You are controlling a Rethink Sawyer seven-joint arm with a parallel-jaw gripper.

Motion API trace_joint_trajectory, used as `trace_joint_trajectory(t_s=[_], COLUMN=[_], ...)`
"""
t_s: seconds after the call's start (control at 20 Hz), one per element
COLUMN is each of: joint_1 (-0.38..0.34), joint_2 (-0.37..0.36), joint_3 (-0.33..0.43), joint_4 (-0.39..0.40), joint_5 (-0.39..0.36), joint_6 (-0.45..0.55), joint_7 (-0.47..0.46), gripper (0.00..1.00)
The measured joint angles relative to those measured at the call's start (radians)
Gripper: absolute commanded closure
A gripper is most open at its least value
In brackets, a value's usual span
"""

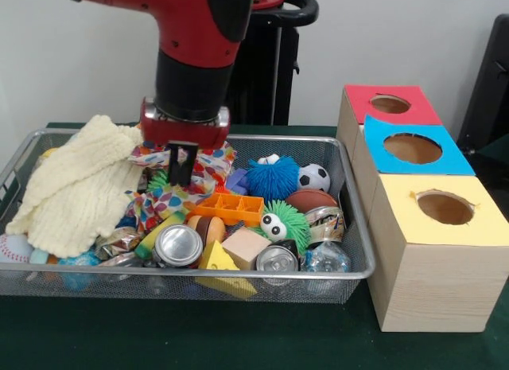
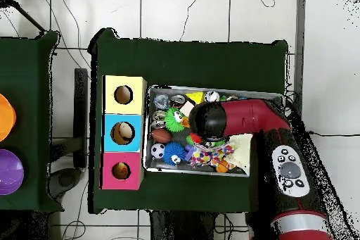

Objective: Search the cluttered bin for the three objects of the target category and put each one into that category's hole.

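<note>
gripper (image 1: 182, 165) hangs low over the wire bin (image 1: 354, 227), tips down in the clutter on a colourful spotted cloth (image 1: 163, 201), just right of a cream knitted cloth (image 1: 75, 183) that covers the bin's left part in front view. fingers sit close together w/ only a thin gap; can't tell if anything's pinched between them. overhead view: the red arm (image 2: 246, 116) hides the bin's middle, so no help there

around the tips: orange plastic tray (image 1: 228, 205) just to the right, green spiky bit poking out by the cloth. further right a blue fuzzy ball (image 1: 271, 179), small soccer ball (image 1: 314, 177), brown ball (image 1: 310, 200). front row by the near rim: baseball (image 1: 14, 247) at far left, crumpled foil wrappers, can (image 1: 177, 245) w/ its top facing the camera, wooden block (image 1: 245, 247), yellow wedge (image 1: 221, 266), second can (image 1: 277, 259), green fuzzy ball w/ googly eyes (image 1: 285, 223), clear crumpled plastic (image 1: 326, 259) in the right corner

three wooden boxes stand in a row touching the bin's right side: red-topped box (image 1: 390, 104) farthest, blue-topped box (image 1: 412, 147) mid, yellow-topped box (image 1: 441, 209) nearest, each w/ one round hole. overhead shows something light inside the blue hole; which category is the target doesn't show
</note>
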Motion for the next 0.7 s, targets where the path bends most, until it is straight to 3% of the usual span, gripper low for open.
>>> trace_joint_trajectory(t_s=[0.35, 0.4, 0.7], joint_1=[0.096, 0.114, 0.118], joint_2=[-0.082, -0.095, -0.103], joint_3=[-0.024, -0.029, -0.029], joint_4=[0.074, 0.088, 0.106], joint_5=[0.041, 0.051, 0.087], joint_6=[0.000, 0.000, 0.000], joint_7=[0.000, 0.000, 0.000], gripper=[1.00, 0.00, 0.00])
